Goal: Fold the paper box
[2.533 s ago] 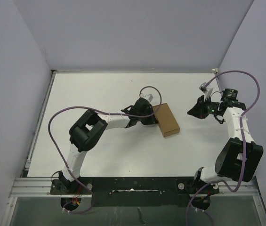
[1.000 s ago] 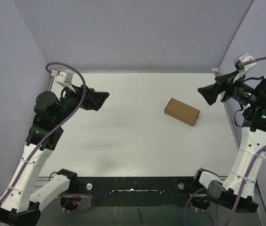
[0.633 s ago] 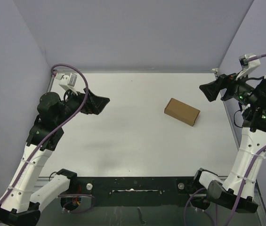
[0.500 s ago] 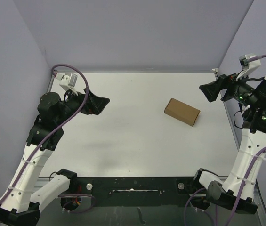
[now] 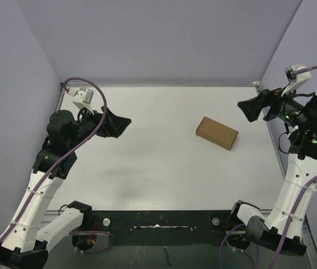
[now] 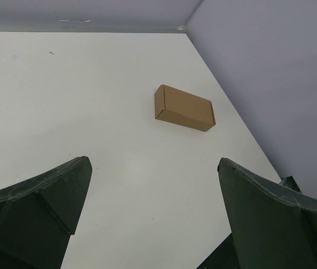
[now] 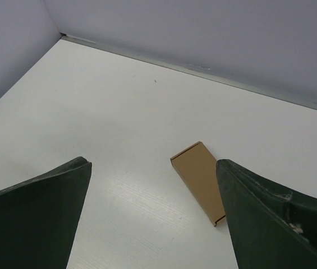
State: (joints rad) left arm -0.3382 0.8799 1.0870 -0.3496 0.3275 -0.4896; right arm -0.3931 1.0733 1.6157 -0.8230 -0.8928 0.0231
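Note:
The paper box [image 5: 217, 133] is a small closed brown carton lying flat on the white table, right of centre. It also shows in the left wrist view as the paper box [image 6: 184, 107] and in the right wrist view as the paper box [image 7: 200, 179]. My left gripper [image 5: 120, 124] hangs raised over the table's left side, far from the box, open and empty. My right gripper [image 5: 248, 110] is raised near the right wall, a short way up and right of the box, open with nothing between its fingers.
Grey walls enclose the white table [image 5: 147, 162] at the back, left and right. A black rail [image 5: 158, 221] with the arm bases runs along the near edge.
Earlier the left gripper was low at the box's left end; both arms have since lifted away and the box now lies further right, turned. Over the last second, the arms barely moved.

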